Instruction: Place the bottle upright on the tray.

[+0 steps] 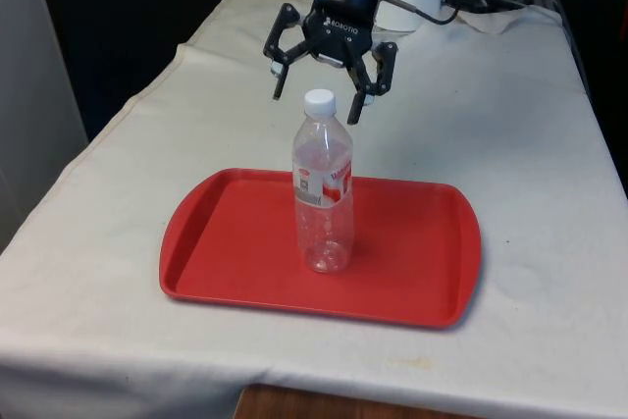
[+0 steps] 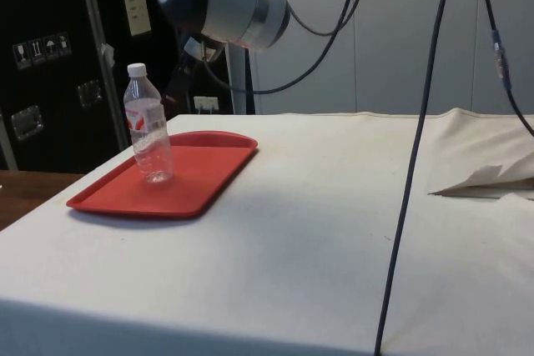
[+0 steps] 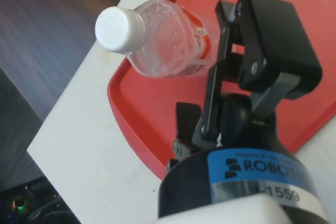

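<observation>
A clear plastic bottle [image 1: 323, 188] with a white cap and a red and white label stands upright near the middle of the red tray [image 1: 226, 272]. From the side, the bottle [image 2: 148, 135] stands on the tray [image 2: 196, 177] free of any grip. My gripper [image 1: 322, 95] hovers open just above and behind the cap, its fingers spread wide with nothing between them. The wrist view looks down on the bottle [image 3: 157, 43] and the tray [image 3: 142, 124], with one black finger [image 3: 268, 51] beside the bottle.
White cloth covers the table [image 1: 510, 125] around the tray. Black cables [image 2: 417, 147] hang across the side view. The table's front edge [image 1: 294, 390] lies close to the tray.
</observation>
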### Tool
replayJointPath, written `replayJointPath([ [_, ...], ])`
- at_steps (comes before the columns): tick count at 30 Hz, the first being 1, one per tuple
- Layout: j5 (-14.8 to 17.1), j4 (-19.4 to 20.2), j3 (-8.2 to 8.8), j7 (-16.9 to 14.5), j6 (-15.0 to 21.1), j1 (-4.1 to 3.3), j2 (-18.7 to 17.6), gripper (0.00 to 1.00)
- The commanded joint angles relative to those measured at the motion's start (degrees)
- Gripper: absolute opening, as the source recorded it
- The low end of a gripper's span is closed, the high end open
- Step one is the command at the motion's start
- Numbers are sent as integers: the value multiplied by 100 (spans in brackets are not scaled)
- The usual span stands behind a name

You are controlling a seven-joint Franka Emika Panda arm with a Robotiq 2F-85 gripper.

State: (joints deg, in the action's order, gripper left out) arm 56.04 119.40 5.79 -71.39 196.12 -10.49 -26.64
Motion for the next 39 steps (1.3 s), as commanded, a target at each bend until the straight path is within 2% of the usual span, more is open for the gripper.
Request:
replayJointPath([
  [1, 69, 109, 132, -63, -74, -74, -6, 100],
  [5, 57, 132, 166, -74, -212, -80, 17, 100],
  [6, 0, 11, 34, -29, -172, 0, 29, 100],
  [7, 57, 138, 172, -74, -241, -80, 23, 100],
  [9, 52, 143, 189, -69, -298, -86, 34, 100],
  [13, 34, 149, 229, -63, -447, -92, 69, 100],
  [14, 0, 17, 80, -40, -401, -6, 69, 100],
  [15, 29, 155, 235, -69, -470, -92, 86, 100],
  [22, 6, 172, 275, -57, -710, -80, 212, 100],
  [23, 0, 46, 143, -52, -682, -6, 223, 100],
  [24, 0, 172, 281, -52, -739, -80, 229, 100],
  [31, -23, 212, 327, -34, -991, -74, 378, 100],
  [32, 0, 86, 201, -52, -940, -6, 372, 100],
  [33, -29, 223, 332, -34, -1020, -74, 390, 100],
  [39, -52, 292, 372, -17, -1220, -69, 481, 100],
])
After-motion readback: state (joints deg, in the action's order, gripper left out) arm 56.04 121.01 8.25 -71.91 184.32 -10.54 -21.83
